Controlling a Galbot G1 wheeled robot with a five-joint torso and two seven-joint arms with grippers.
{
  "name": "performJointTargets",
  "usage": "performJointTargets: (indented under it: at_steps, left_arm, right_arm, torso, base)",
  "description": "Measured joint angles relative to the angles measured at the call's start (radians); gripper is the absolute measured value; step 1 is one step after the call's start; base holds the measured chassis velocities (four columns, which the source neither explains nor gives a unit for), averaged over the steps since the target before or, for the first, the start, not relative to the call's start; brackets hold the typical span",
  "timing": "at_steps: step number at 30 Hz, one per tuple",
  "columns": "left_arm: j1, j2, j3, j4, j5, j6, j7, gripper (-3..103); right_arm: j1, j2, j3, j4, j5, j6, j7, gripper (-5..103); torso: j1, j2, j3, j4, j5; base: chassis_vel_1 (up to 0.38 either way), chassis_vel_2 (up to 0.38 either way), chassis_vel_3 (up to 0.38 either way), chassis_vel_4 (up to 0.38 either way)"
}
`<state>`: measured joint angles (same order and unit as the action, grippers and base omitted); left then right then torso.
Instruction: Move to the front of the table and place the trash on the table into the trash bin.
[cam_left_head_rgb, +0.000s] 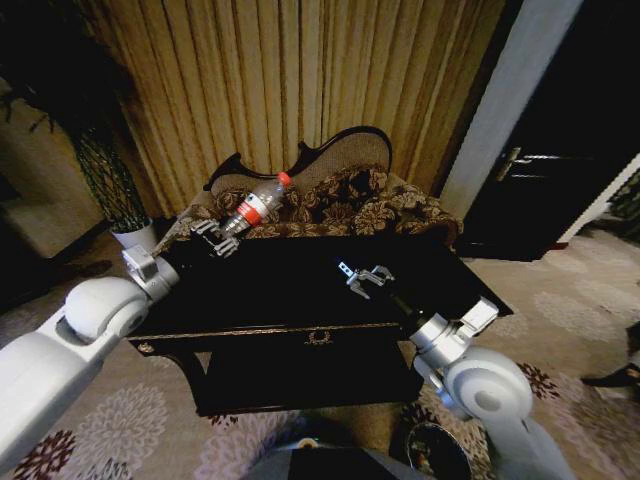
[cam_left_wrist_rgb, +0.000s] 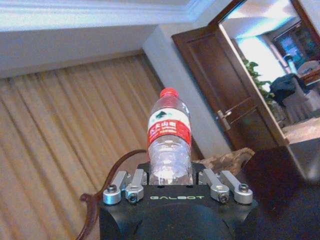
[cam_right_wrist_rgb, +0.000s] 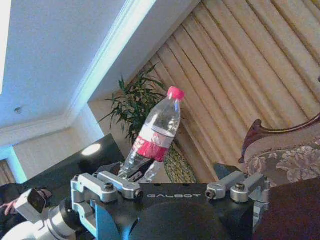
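My left gripper (cam_left_head_rgb: 219, 240) is shut on the lower part of a clear plastic bottle (cam_left_head_rgb: 256, 204) with a red cap and red-white label, held tilted above the far left corner of the black table (cam_left_head_rgb: 290, 300). In the left wrist view the bottle (cam_left_wrist_rgb: 169, 142) stands up from between the fingers of that gripper (cam_left_wrist_rgb: 170, 181). The right wrist view shows the bottle (cam_right_wrist_rgb: 153, 136) farther off. Over the table's middle right my right gripper (cam_left_head_rgb: 364, 277) hangs open, holding nothing. The round dark trash bin (cam_left_head_rgb: 436, 451) sits on the carpet by the table's near right corner, beside my right arm.
A patterned brown sofa (cam_left_head_rgb: 345, 200) stands behind the table in front of tan curtains. A white plant pot (cam_left_head_rgb: 136, 235) with a tall plant is at the far left. A dark door (cam_left_head_rgb: 545, 150) is at the right. Patterned carpet surrounds the table.
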<state>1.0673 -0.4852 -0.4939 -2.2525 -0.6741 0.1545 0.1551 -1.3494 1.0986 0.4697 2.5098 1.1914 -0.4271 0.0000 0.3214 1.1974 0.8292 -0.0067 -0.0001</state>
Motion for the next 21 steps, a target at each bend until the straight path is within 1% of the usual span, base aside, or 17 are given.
performJointTargets:
  at_steps: [3, 4, 6, 14, 21]
  left_arm:
    - [0.003, 0.007, 0.005, -0.027, 0.0, 0.009, -0.013, 40]
    - [0.017, 0.015, 0.007, -0.056, -0.001, 0.017, -0.027, 40]
    - [0.047, 0.029, 0.003, -0.09, -0.001, 0.021, -0.037, 40]
    - [0.055, 0.051, 0.015, -0.116, -0.002, 0.024, -0.044, 40]
    - [0.071, 0.113, 0.03, -0.183, -0.019, 0.026, -0.065, 40]
  right_arm:
    - [0.013, 0.0, -0.005, 0.0, -0.002, -0.001, 0.0, 100]
    - [0.028, 0.0, -0.005, -0.005, -0.004, 0.0, 0.0, 100]
    - [0.046, 0.0, 0.005, -0.014, -0.004, 0.001, 0.0, 100]
    - [0.058, 0.0, -0.01, -0.022, -0.01, 0.006, 0.0, 100]
    - [0.08, -0.004, -0.022, -0.053, -0.027, 0.012, 0.0, 100]
  torso:
    - [0.0, 0.0, 0.0, 0.0001, 0.0001]
    - [0.0, 0.0, 0.0, 0.0001, 0.0]
    - [0.0, 0.0, 0.0, 0.0002, 0.0]
    - [0.0, 0.0, 0.0, 0.0001, 0.0]
    - [0.0, 0.0, 0.0, 0.0001, 0.0001]
  base:
    - [0.0, 0.0, 0.0, 0.0]
    - [0.0, 0.0, 0.0, 0.0]
    - [0.0, 0.0, 0.0, 0.0]
    - [0.0, 0.0, 0.0, 0.0]
    - [0.0, 0.0, 0.0, 0.0]
